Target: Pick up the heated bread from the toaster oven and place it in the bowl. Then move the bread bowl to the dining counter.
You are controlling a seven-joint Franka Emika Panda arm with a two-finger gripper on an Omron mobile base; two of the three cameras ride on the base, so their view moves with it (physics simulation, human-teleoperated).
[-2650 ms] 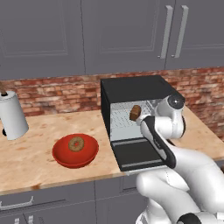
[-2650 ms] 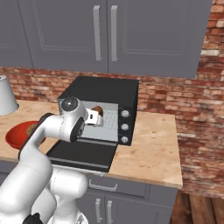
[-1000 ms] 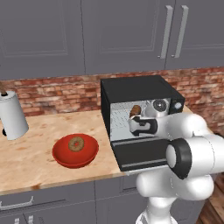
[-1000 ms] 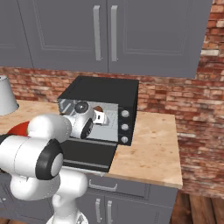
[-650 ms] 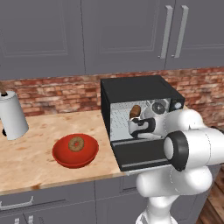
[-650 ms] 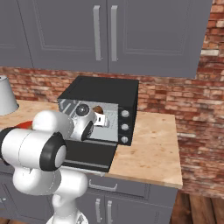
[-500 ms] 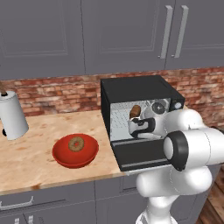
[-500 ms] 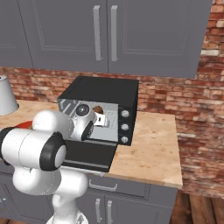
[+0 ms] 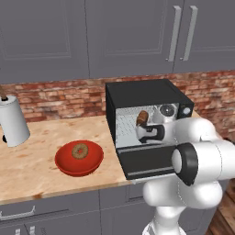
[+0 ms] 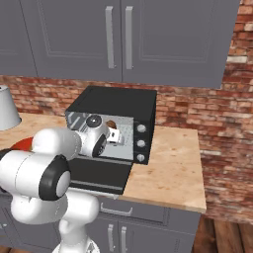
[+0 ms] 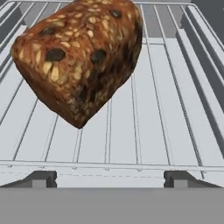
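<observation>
Heated bread [image 11: 81, 57]: dark brown, seeded, blocky, tilted.

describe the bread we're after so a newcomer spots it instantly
Find the black toaster oven on the wood counter, door dropped open. On its wire rack sits the heated bread: a dark, seeded, blocky chunk, unlike the tan ring bagel in the red bowl.

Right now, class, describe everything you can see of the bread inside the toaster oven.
The bread is a small, blocky dark brown chunk with a rough crust flecked with pale seeds and dark spots. It sits tilted on the silver wire rack inside the open black toaster oven. The fingers are spread wide just short of it and do not touch it.
</observation>
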